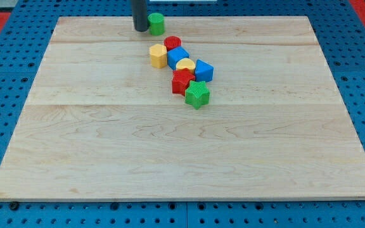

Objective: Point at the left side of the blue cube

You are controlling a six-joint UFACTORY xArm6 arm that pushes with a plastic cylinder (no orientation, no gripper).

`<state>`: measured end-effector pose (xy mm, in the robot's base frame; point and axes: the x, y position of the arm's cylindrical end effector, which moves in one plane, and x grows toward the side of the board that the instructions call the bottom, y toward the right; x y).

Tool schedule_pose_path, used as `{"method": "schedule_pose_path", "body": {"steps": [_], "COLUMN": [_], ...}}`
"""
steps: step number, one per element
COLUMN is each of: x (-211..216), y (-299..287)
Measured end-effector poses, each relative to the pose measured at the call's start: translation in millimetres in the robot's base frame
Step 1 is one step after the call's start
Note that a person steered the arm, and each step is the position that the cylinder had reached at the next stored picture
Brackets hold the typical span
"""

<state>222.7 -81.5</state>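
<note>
Standing near the view's top edge of the wooden bench (106,158), my tip (140,30) touches down just to the view's left of a green cylinder (156,23), the two practically side by side. This rod carries no claw at all, so there is nothing to report as apart or together; it simply ends in a blunt dark end resting on the boards.

Taking the blue cube (177,56) as the landmark: it lies below and to the view's right of my tip, clearly apart from it, with bare wood between them. Its left face looks toward a yellow block (158,56), which sits just beside that face, close enough that I cannot tell whether they touch. A red cylinder (172,43) sits right behind the cube, toward the view's top, pressed close against it. On the cube's lower right a yellow heart-shaped block (185,64) nestles in, and beyond that, further to the view's right, is a second blue block (204,70), whose shape is angular but hard to name exactly. Below the heart comes a red block (182,82) with a notched, star-like outline, and lowest in the chain, toward the view's bottom right of the cube, a green star-shaped block (197,94).

Together these pieces run in a slanted cluster from the red cylinder down to the green star. A blue pegboard surface (5,95) surrounds the bench.
</note>
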Motion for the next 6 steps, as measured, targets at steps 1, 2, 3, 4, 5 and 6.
{"method": "schedule_pose_path", "body": {"steps": [1,2,3,4,5,6], "x": [-8,29,87,131,139,130], "y": [6,-21,-24,5,58,59]}}
